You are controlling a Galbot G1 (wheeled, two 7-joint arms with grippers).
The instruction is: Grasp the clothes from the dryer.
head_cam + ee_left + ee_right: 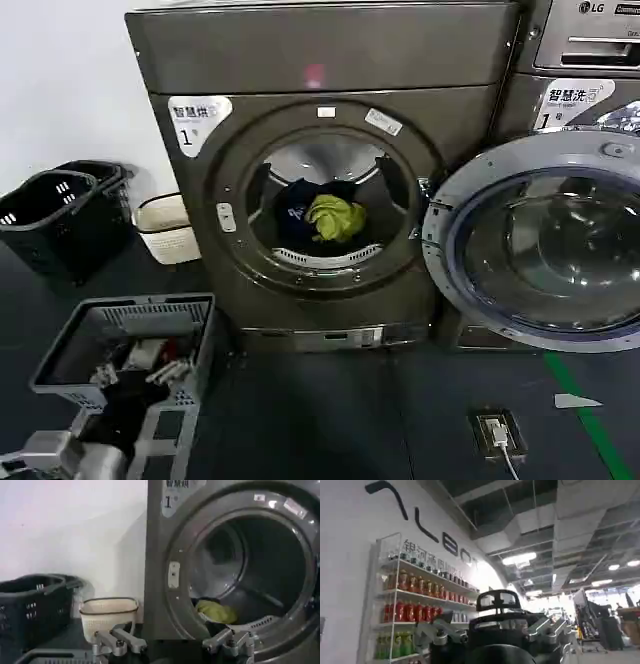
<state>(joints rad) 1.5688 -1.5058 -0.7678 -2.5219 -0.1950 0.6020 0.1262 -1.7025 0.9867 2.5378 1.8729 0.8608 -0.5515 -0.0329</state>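
Dark flooring (330, 400) runs up to a white wall (60, 90), and against it stands the dryer (320, 60), bronze-grey, its round door (540, 240) swung fully open to the right. Down in the steel drum lie the clothes (325, 215) — a lime yellow-green garment bunched on top of a dark navy one, resting at the bottom near the front lip. Nothing is touching them.

From the left wrist camera the left hand (175, 642) hangs low to the left of the dryer's opening, its fingers (120, 641) spread wide and holding nothing; the green fabric sits beyond it inside the drum. The right hand (492, 630) is lifted well away, pointing up toward a ceiling with ducts and a shelf of bottles (415, 610) — its fingers are also wide apart and empty.

Left of the dryer sit a cream basket (168, 228) and black baskets (60, 220); nearer, a grey basket (130, 350) holds mixed items. A second machine (585, 60) stands to the right.
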